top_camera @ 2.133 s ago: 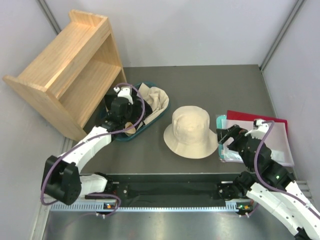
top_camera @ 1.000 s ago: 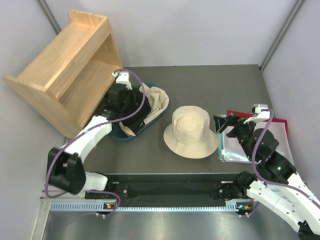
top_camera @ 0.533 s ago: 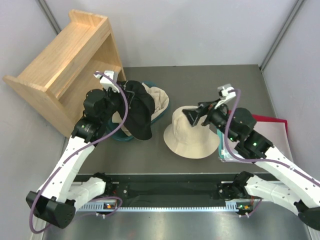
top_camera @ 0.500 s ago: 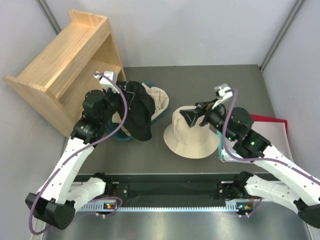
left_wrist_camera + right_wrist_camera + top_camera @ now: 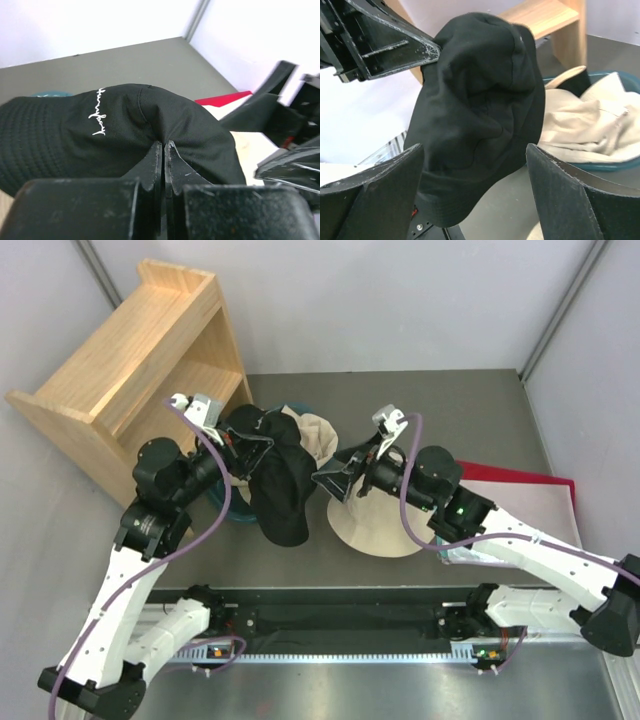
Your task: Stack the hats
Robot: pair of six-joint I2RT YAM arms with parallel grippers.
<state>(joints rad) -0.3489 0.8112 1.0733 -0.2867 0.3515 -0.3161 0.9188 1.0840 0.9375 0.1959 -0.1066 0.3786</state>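
Left jaws pinch the black hat (image 5: pixel 278 490), right jaws gape; a cream hat (image 5: pixel 585 120) fills the tub (image 5: pixel 619 163).

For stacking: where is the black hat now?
Top view, left of centre: black hat hangs from the left tool, over teal tub, left of beige hat.

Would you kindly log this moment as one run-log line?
left fingers shut on black hat, hat hanging | right fingers open beside black hat | beige hat on table | cream hat in teal tub
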